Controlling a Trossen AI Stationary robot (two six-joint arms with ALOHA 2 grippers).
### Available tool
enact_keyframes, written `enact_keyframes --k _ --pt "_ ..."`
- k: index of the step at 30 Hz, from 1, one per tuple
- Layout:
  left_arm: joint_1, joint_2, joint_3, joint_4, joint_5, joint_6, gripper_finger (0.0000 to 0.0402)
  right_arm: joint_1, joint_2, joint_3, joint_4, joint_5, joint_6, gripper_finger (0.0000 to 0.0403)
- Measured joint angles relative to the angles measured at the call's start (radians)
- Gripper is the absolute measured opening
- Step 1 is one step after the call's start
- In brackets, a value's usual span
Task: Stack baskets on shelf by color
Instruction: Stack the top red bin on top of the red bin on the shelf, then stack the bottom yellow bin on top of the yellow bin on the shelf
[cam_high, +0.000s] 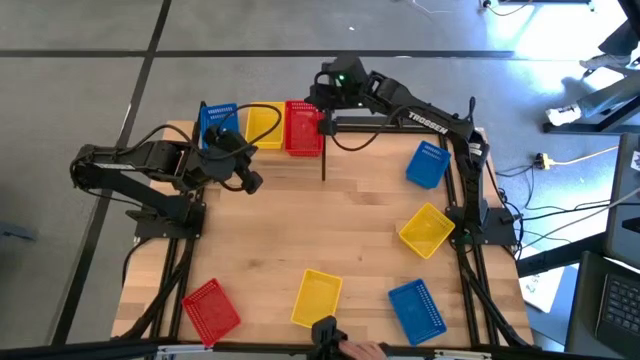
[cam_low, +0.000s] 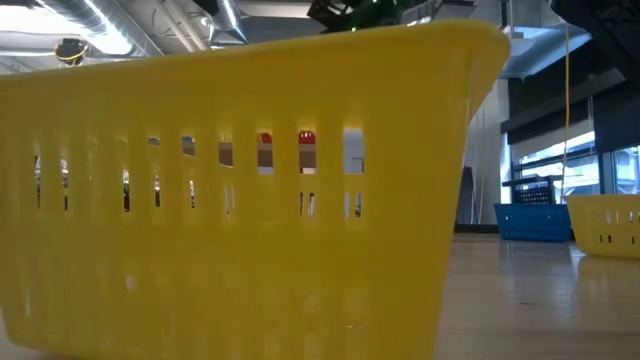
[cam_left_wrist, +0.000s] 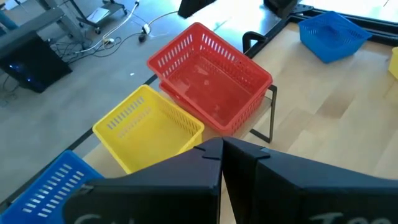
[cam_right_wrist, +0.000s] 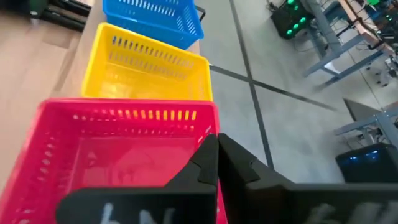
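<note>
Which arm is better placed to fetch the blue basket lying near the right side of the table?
Right. Its base stands beside that blue basket, though its gripper is at the red basket; the left gripper is farther.

Bare middle of light wooden tabletop gives open passage. Back edge blocked: blue mesh basket, yellow mesh basket, red stacked mesh baskets side by side, thin black upright post just beside the red.

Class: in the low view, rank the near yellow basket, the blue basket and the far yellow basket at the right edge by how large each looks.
1. Near yellow basket, largest only because it sits against the camera.
2. Far yellow basket, larger than the blue one even though cut off.
3. Blue basket.
</note>
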Motion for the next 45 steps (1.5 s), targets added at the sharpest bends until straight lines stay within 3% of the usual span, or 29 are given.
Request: enact_keyframes --k 9,14,23,29,45 --pt "0.0 0.0 0.0 -0.026 0.002 0.001 0.0 -0.001 0.0 -0.12 0.122 0.0 0.001 0.0" --pt "0.0 0.0 0.0 -0.026 0.002 0.001 0.0 -0.003 0.001 -0.165 0.149 0.053 0.0 0.0" --pt "0.0 0.0 0.0 -0.026 0.009 0.004 0.0 0.007 0.0 -0.077 0.159 0.056 -0.004 0.0" --pt "0.0 0.0 0.0 -0.043 0.026 0.003 0.0 -0.009 0.0 -0.098 0.164 0.055 0.07 0.0" --pt "0.0 0.0 0.0 -0.045 0.025 0.001 0.0 -0.026 0.002 -0.164 0.158 0.099 0.068 0.0"
